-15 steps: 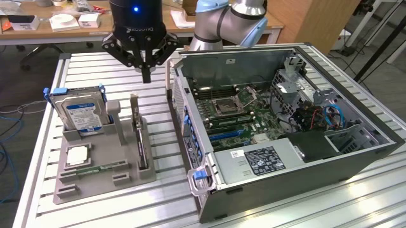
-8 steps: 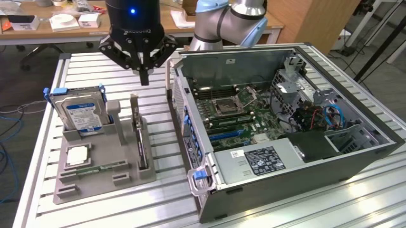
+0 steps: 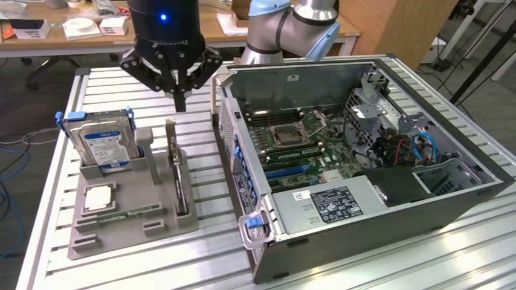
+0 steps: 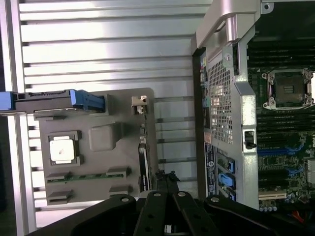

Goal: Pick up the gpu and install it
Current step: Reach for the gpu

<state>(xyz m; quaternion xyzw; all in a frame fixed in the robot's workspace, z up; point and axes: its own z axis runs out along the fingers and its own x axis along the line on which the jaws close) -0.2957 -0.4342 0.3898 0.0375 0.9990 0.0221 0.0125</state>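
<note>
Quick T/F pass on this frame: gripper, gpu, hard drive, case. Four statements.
1. The gripper is holding the gpu. False: it is shut and empty, above the gray holder.
2. The gpu stands on edge in the gray holder. True.
3. The hard drive lies flat on the table. False: it stands upright in the holder.
4. The computer case is open, with the motherboard exposed. True.

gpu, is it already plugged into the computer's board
No, the gpu stands on edge in the grey tray, outside the computer case.
</note>
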